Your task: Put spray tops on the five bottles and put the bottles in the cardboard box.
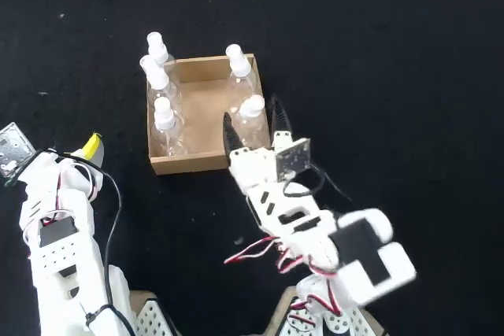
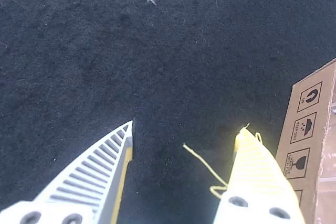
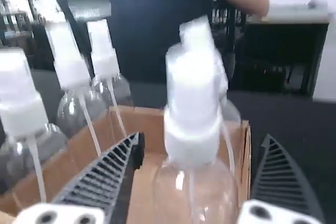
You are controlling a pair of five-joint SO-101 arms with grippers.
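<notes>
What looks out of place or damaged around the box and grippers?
Only a loose yellow strand trailing off a finger of the left gripper, like fraying tape. The five bottles stand upright in the cardboard box.

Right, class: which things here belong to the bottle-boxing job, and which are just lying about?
Job: five clear plastic bottles with white spray tops; brown cardboard box; open right tool; open left tool.
Lying about: black fabric tabletop; loose yellow thread.

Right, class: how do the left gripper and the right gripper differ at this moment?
The left gripper has white-and-yellow fingers; the right gripper has black ones. The left gripper is over bare black table beside the cardboard box; the right gripper straddles a capped bottle in the box. Both are open.
</notes>
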